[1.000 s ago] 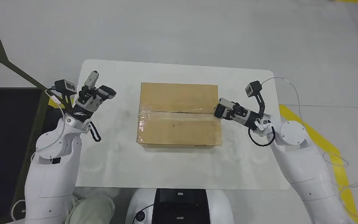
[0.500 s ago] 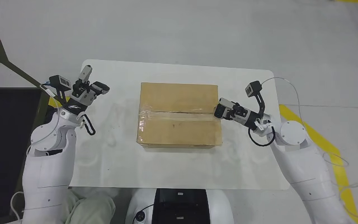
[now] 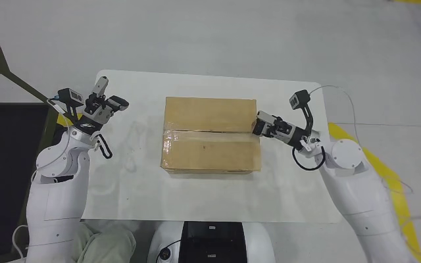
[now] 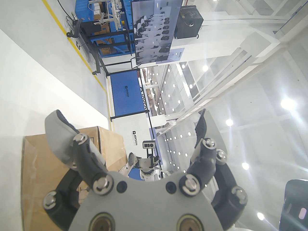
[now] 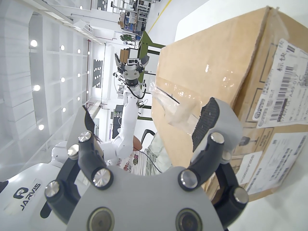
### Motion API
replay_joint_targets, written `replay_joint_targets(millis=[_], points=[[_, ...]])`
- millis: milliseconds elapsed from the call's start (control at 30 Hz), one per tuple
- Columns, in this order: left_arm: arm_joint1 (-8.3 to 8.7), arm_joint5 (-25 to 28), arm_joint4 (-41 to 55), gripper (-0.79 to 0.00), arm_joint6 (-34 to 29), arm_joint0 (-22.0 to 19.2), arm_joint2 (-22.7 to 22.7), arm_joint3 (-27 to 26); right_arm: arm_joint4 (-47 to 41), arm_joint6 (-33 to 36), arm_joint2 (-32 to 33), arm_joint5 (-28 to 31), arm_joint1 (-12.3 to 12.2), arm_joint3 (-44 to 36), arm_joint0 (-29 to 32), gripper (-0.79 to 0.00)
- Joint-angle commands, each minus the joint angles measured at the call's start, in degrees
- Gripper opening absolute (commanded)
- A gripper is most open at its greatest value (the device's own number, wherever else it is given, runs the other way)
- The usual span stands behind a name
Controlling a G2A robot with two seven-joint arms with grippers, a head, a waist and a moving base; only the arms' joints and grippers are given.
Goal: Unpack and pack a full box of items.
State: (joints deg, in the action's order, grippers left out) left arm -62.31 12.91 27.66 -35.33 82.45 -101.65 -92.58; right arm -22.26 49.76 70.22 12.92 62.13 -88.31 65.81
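A closed cardboard box (image 3: 209,135) is set at the middle of the white table (image 3: 131,191), its long side running from 9 to 3 o'clock in the top view. A strip of clear tape (image 3: 197,132) is laid along the seam between the two top flaps.

The right gripper (image 3: 258,125) is held at the box's 3 o'clock end, level with the seam, and its fingers are spread wide with nothing gripped. From the right wrist camera one ribbed pad (image 5: 203,121) is seen over the top edge of that end, just beside a loose, crumpled end of the tape. Whether the pad is touching the tape cannot be told. The other finger is held off the box in free air. Printed labels (image 5: 284,92) on the box's end face are made out from this camera, while the outline of the flaps and the box's place on the table are given by the top view.

The left gripper (image 3: 112,94) is found between 9 and 10 o'clock of the box, well apart from it and near the table's 9 o'clock edge. Its fingers are likewise spread wide around nothing. In the left wrist view they are pointed up toward the hall ceiling, and a corner of the box is seen behind one of them.
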Motion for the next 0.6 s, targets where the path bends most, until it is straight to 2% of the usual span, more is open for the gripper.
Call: replay_joint_targets(millis=[0, 233, 567], points=[[0.0, 0.0, 0.0, 0.0, 0.0, 0.0, 0.0, 0.0, -0.25, -0.29, 0.02, 0.79, 0.09, 0.04, -0.5, 0.0], [0.0, 0.0, 0.0, 0.0, 0.0, 0.0, 0.0, 0.0, -1.93, -0.02, -0.8, 2.74, 0.54, 1.91, -2.33, 0.0], [0.0, 0.0, 0.0, 0.0, 0.0, 0.0, 0.0, 0.0, -1.05, 2.54, -0.71, -1.47, 0.35, 2.42, -2.66, 0.0]])
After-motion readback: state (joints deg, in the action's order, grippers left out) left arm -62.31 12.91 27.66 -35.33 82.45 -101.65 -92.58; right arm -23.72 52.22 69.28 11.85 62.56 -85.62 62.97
